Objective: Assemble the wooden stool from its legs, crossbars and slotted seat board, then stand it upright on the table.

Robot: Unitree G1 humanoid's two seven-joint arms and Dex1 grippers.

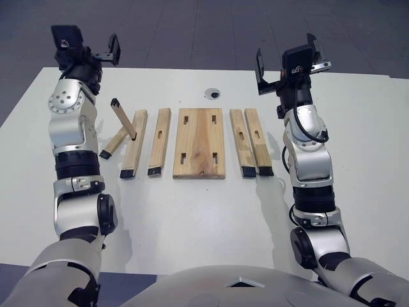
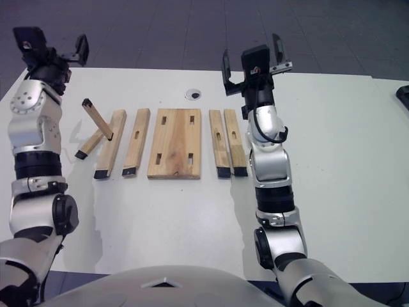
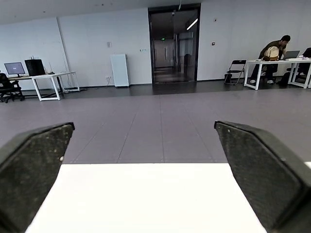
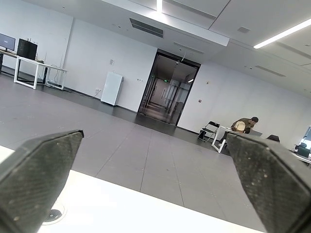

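Note:
The slotted seat board (image 1: 199, 144) lies flat in the middle of the white table (image 1: 192, 217). Two slotted legs (image 1: 135, 150) (image 1: 160, 141) lie to its left, and two more (image 1: 239, 142) (image 1: 258, 141) to its right. One thin crossbar (image 1: 121, 116) stands tilted with its lower end on the leftmost leg. A second crossbar (image 1: 114, 143) lies flat beside that leg. My left gripper (image 1: 89, 46) is raised above the table's far left, open and holding nothing. My right gripper (image 1: 287, 59) is raised above the far right, also open and holding nothing.
A round cable hole (image 1: 213, 94) sits in the table just beyond the seat board. The near half of the table in front of the parts is bare. Beyond the far edge is an open floor with desks (image 3: 277, 65) far off.

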